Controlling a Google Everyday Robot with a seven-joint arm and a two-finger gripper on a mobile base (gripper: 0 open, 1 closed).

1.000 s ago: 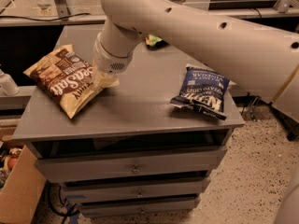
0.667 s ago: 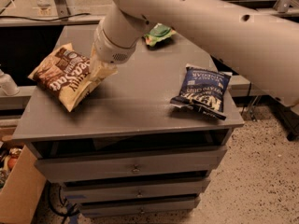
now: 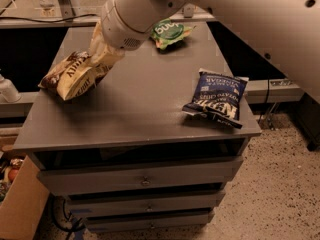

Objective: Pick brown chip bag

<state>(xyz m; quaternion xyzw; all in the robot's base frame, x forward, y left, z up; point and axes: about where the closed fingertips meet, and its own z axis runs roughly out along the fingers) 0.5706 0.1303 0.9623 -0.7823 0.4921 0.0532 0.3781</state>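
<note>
The brown chip bag (image 3: 74,77), dark brown and cream, hangs tilted above the left edge of the grey cabinet top (image 3: 140,119). My gripper (image 3: 101,61) reaches down from the large white arm and is shut on the bag's upper right end. The bag is lifted off the surface, its lower end hanging to the left. The fingers are cream coloured and partly blend with the bag.
A dark blue chip bag (image 3: 216,98) lies at the right of the cabinet top. A small green bag (image 3: 170,33) lies at the back, partly behind the arm. Drawers (image 3: 145,181) sit below. A cardboard box (image 3: 20,204) stands on the floor at lower left.
The gripper has lifted the brown chip bag off the cabinet top; the bag now hangs tilted. The blue and green bags have not moved on the cabinet.
</note>
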